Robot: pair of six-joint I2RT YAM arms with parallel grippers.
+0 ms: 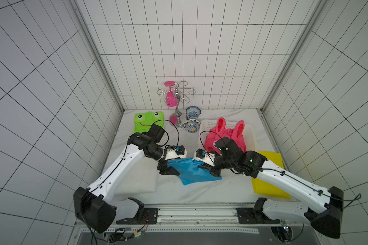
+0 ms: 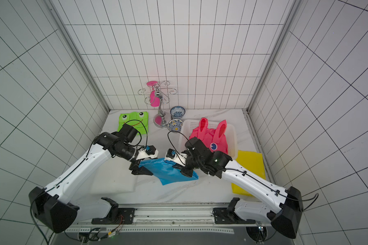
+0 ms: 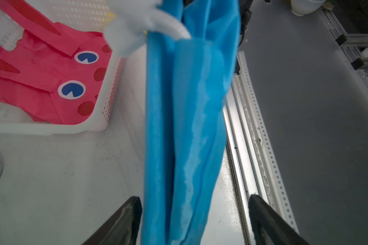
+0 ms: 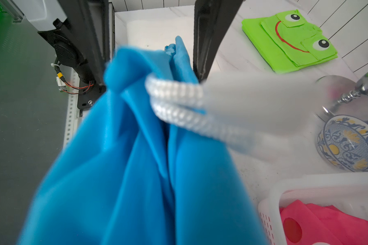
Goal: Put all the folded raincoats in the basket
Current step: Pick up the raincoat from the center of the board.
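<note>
**Top views.** Found the blue raincoat (image 1: 191, 171) at near centre of the bench (image 1: 200, 191), slung between the two arms and sagging toward the near edge. Contact of its lowest corner with the bench: not resolved. Logged the right pincer (image 1: 208, 167) clenched on the right end of the fabric, and the left pincer (image 1: 169, 170) at the left end with jaws apart. Placed the basket (image 1: 208, 124) just far-right of the bundle, with a pink rabbit-eared raincoat (image 1: 227, 135) already inside and covering most of the floor.

Judged the step in hand as the two-handed grasp before the carry to the basket. Judged it best to:
- re-clench the left side on the free end before travel, keeping the fold from opening;
- raise the bundle above the flared rim;
- lay it flat on the pink coat and let go only once settled.

**Left wrist.** Saw the black fingers (image 3: 123, 220) standing wide, with blue fabric running between them, just beside one and clear of the other: released, gripping nothing. Noted a thin, smooth, faintly glossy sheet in long soft pleats. Noted the basket as rigid white plastic with a perforated wall and a flared rim (image 3: 51, 128).

**Right wrist.** Saw the black fingers (image 4: 174, 91) pinched shut on a bunched ridge of the blue raincoat, the rest hanging in loose folds. Judged the material limp and slippery, likely to slide out of a shallow bite.
</note>
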